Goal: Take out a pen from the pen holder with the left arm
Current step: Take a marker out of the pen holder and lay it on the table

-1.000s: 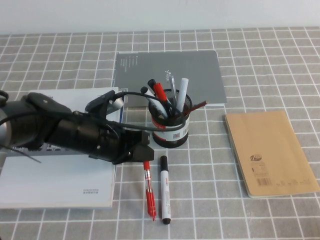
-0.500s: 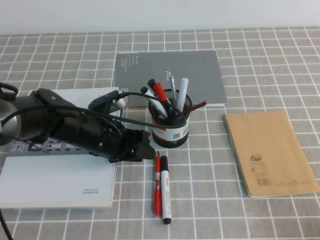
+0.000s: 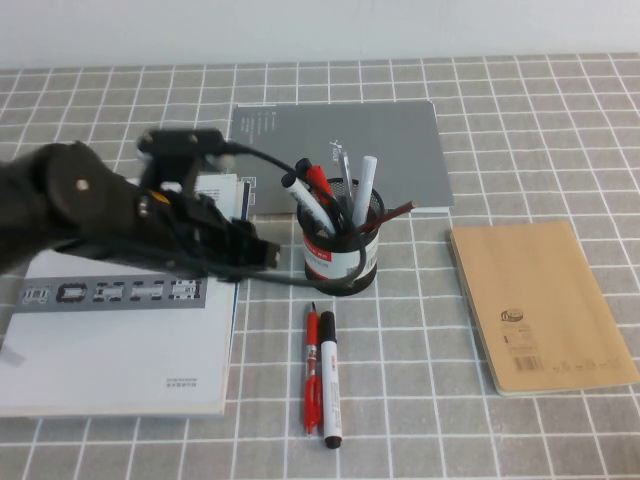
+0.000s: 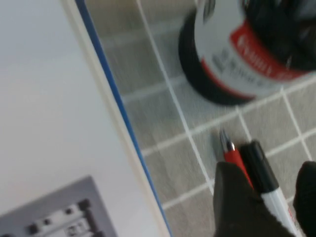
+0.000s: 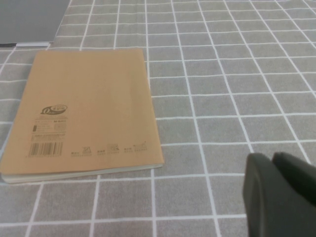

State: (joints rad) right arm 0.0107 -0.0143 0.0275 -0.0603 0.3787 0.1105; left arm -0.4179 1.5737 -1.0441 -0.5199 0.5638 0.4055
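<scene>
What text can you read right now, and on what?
No text is readable.
pen holder label: red-and-white print, blurred.
brown notebook: logo, barcode, print too small.
white book: grey band and a line, too small.
grey book: white lines, too small.
left gripper open beside the pen holder; right gripper near the brown notebook: both unmarked.

I see a table with a grey checked cloth, and on it lie a white book, a grey book, a brown notebook, a standing pen holder, and a red pen just beside a black marker.

Bulky black left arm with black cable and dark left tool.
</scene>
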